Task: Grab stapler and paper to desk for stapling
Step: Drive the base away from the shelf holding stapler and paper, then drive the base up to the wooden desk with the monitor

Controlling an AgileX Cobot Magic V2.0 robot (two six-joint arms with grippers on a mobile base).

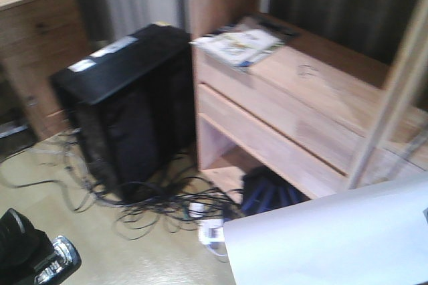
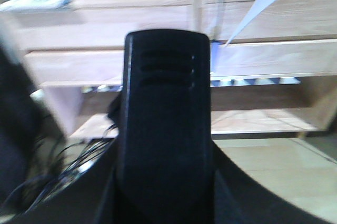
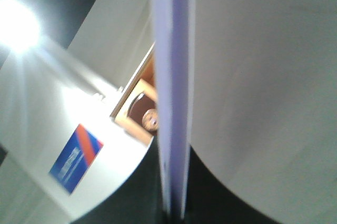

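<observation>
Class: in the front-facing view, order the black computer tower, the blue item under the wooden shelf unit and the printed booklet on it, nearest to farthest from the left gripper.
1. Black computer tower, on the floor just beyond the left gripper, at left.
2. Blue item, low under the wooden shelf unit, at centre.
3. Printed booklet, up on the shelf top, farthest back.

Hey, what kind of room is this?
Probably an office or study corner: a black computer tower on the floor, a tangle of cables beside it, and a wooden shelf unit holding booklets.
</observation>
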